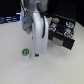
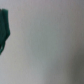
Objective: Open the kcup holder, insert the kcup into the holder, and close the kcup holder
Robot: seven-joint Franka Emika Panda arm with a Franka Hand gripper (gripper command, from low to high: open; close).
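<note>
The kcup (image 1: 24,52), a small white pod with a green top, stands upright on the pale table (image 1: 55,67) toward the exterior view's left. The black kcup holder (image 1: 63,34) sits at the exterior view's right. Several pods with coloured lids show in its upper part, and a lower tray seems to stick out toward the arm. The white arm (image 1: 36,27) reaches down between the two, its lower end just beside the kcup. Its fingers are too blurred to make out. The wrist view shows only a blurred pale surface and a dark shape (image 2: 4,29) at the edge.
A dark background with a bluish patch (image 1: 22,16) lies behind the table's far edge. The table surface stretches pale toward the front of the exterior view.
</note>
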